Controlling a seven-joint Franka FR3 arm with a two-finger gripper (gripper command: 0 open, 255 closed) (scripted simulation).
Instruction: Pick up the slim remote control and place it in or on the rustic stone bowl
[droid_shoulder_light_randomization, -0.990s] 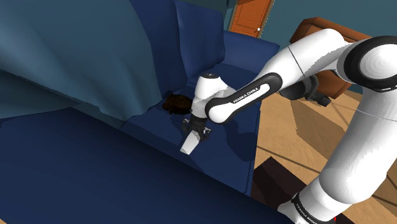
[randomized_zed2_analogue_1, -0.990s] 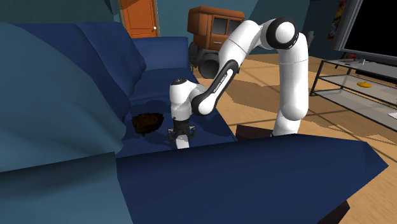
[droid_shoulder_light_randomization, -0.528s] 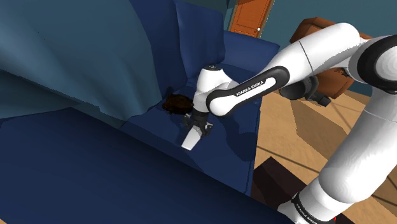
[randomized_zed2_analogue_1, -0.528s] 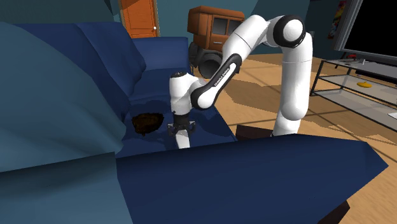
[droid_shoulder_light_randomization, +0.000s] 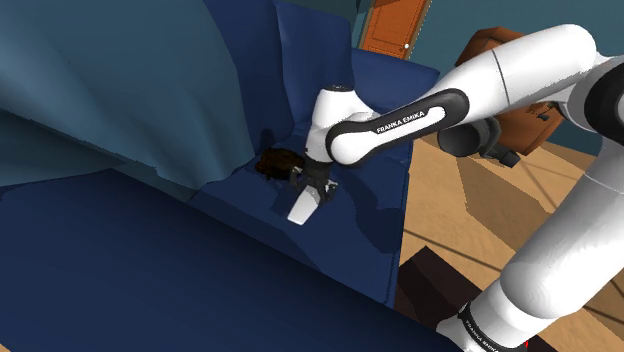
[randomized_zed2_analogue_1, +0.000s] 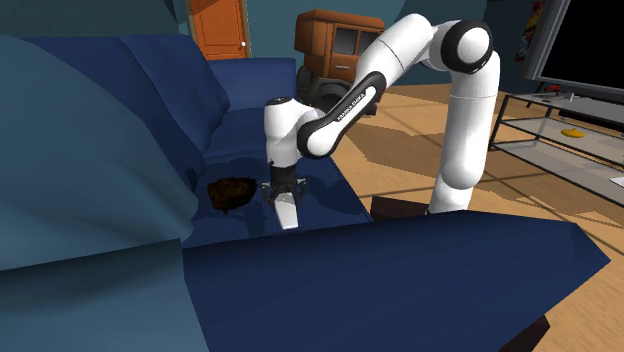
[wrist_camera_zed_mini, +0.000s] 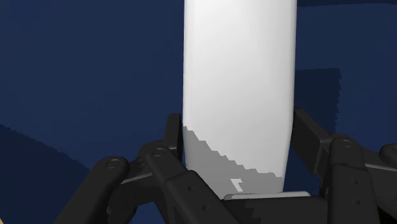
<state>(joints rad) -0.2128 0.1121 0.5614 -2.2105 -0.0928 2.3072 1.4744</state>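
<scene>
Now the slim remote control (droid_shoulder_light_randomization: 300, 208) is seen clamped between the black fingers of the gripper (droid_shoulder_light_randomization: 311, 190), gripped at one end with its white body hanging down. It is held just beside the dark bowl (droid_shoulder_light_randomization: 278, 163), not yet over it, and appears lifted off the blue sofa seat (droid_shoulder_light_randomization: 352, 232). The pick-up is judged done. Left to do: the remote is to be carried above the bowl, lowered and released.

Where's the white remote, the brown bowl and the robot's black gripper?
white remote (droid_shoulder_light_randomization: 300, 208): shoulder view, middle of its body.
brown bowl (randomized_zed2_analogue_1: 231, 192): second exterior view, its middle.
black gripper (wrist_camera_zed_mini: 236, 122): wrist view, midway between the fingertips clasping the remote.
</scene>
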